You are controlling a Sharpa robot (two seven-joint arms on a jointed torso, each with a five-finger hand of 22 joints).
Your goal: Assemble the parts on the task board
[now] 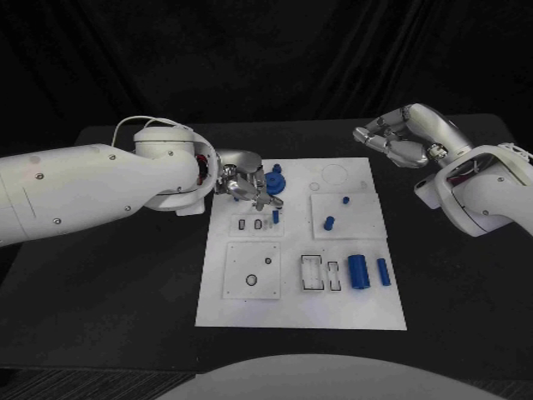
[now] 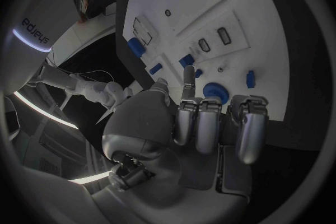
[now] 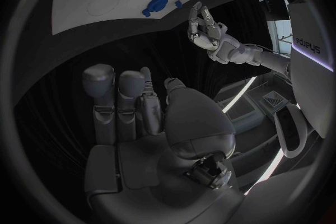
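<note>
Task board [image 1: 339,312] lies mid-worktop [image 1: 111,317], with recessed slots in its near-left panels apparently unfilled; judged from this, assembly is at an early stage. Loose parts remain: two blue cylinders [image 1: 361,272] lying side by side at the board's right, next to rectangular slots; a small blue peg [image 1: 329,222] on the panel above them, another tiny one just beyond it; a round blue knobbed part [image 1: 275,178] near the far-left corner; a thin blue pin [image 1: 275,216] just below that. Whether any small piece is already seated cannot be told.

Left robot hand [image 1: 242,185] hovers over the far-left corner of the board, just beside the knobbed part; in the left wrist view the fingers [image 2: 198,123] are curled inward, one extended toward the thin blue pin [image 2: 213,91]; nothing lies visibly in the grasp, and contact with the knob cannot be told; the hand reads as closed on nothing.

Right robot hand [image 1: 393,142] is held off the board's far-right corner, above the worktop, well apart from every part; in its own wrist view its fingers [image 3: 115,92] are curled in near the thumb, empty; it holds and touches nothing.
</note>
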